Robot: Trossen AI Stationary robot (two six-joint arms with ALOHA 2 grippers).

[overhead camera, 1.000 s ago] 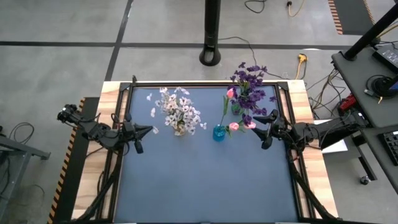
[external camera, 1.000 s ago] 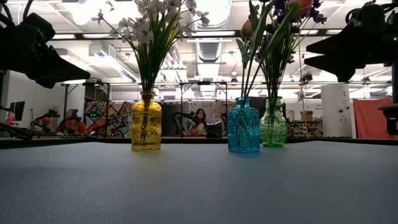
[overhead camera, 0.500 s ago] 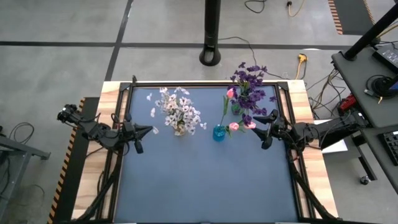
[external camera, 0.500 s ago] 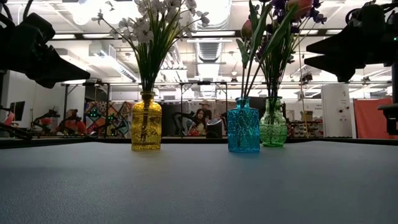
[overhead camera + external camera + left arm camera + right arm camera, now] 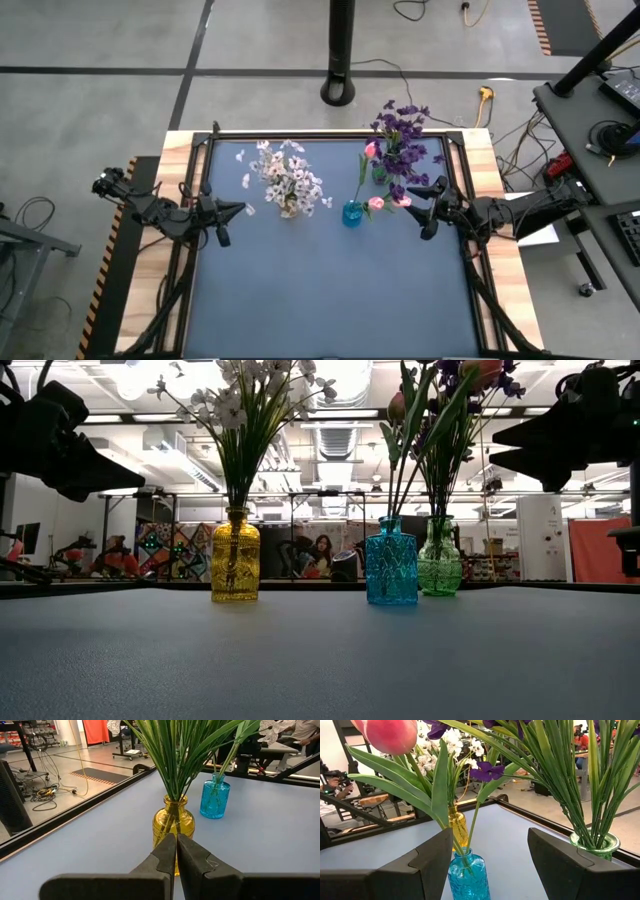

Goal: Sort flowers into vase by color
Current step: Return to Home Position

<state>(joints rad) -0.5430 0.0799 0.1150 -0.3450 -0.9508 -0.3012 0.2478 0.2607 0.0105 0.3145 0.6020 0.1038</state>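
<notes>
Sorted state: white sprays [image 5: 287, 180] in yellow vase [image 5: 235, 556], on the far-left part of the table [image 5: 330, 290]. Then pink tulips [image 5: 371, 150] in blue vase [image 5: 391, 562], near the middle toward the far side. Last, dark purple sprays [image 5: 402, 135] in green vase [image 5: 439, 557], just behind and right of the blue one, near the far edge. All three vases upright and apart; blue and green close together, yellow well off to the left.

Reading left claw [image 5: 238, 208] as clenched: fingers pressed together, nothing between them, raised over the table's left edge, aimed at the yellow vase. Reading right claw [image 5: 418, 208] as released: fingers spread wide, holding nothing, raised near the right edge, just right of the blue vase, facing blue and green. Both claws clear of the vases.

One tulip bud low beside the blue vase on the right-claw side, another up high. Person [image 5: 322, 552] seated in the room behind, visible in the low view between yellow and blue vases.
</notes>
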